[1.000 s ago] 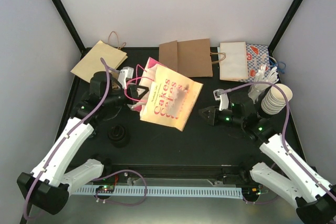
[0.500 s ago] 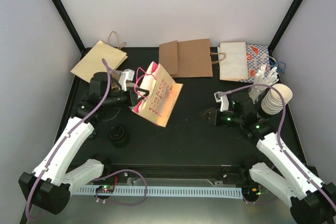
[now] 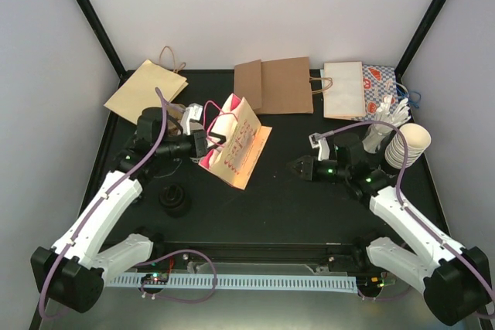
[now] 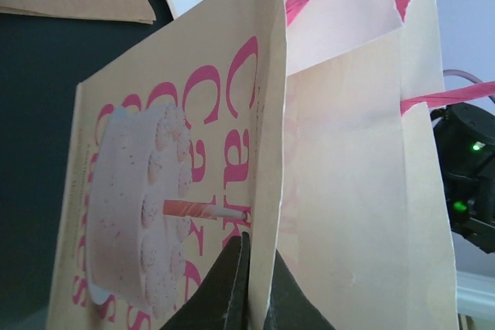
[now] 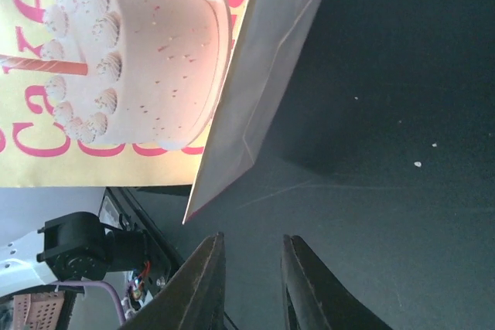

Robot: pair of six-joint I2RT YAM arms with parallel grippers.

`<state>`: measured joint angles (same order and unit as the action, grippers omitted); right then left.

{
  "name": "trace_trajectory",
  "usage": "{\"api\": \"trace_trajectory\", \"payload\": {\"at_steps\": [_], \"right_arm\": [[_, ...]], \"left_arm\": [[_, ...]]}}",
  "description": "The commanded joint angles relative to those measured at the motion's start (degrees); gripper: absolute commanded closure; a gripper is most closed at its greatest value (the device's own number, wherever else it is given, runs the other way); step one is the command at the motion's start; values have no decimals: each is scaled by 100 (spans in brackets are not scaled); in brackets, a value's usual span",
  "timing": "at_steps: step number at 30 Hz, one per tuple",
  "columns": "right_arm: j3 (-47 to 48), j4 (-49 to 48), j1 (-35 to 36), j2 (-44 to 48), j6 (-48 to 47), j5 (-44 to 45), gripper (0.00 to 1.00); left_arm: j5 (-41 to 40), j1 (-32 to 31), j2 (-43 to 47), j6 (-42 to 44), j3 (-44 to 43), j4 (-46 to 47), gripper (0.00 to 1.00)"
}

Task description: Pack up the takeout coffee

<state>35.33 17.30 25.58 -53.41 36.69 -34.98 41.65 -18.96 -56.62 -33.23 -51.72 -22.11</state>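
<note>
My left gripper [image 3: 210, 141] is shut on the top edge of a cream paper bag [image 3: 236, 148] with pink handles and a cake print. The bag hangs tilted above the black table, left of centre. In the left wrist view the fingertips [image 4: 240, 260] pinch the bag's wall [image 4: 178, 175]. My right gripper [image 3: 294, 166] hovers right of the bag, open and holding nothing. The right wrist view has the bag's bottom corner [image 5: 232, 137] just ahead of that gripper [image 5: 251, 249]. A small cream shape [image 3: 176, 111] peeks from behind my left wrist; I cannot tell if it is the takeout coffee.
A tall stack of nested cream cups [image 3: 406, 146] stands at the right edge. Black lids [image 3: 174, 200] sit near the left arm. Flat bags lie along the back: kraft [image 3: 145, 89], brown [image 3: 274, 85], white [image 3: 343, 89] and patterned [image 3: 380, 86].
The bag has swung from broad-side up to narrower and further left, held by my left gripper. My right gripper has opened and shifted slightly left.
</note>
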Motion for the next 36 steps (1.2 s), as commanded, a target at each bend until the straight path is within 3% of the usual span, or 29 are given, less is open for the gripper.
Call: {"api": "trace_trajectory", "payload": {"at_steps": [1,36], "right_arm": [[-167,-626,23,-145,301,-124,77],[-892,-2299,632,-504,1180,255,71]], "left_arm": [[230,-133,99,-325,99,517,98],[203,-547,320,-944,255,1156,99]]}}
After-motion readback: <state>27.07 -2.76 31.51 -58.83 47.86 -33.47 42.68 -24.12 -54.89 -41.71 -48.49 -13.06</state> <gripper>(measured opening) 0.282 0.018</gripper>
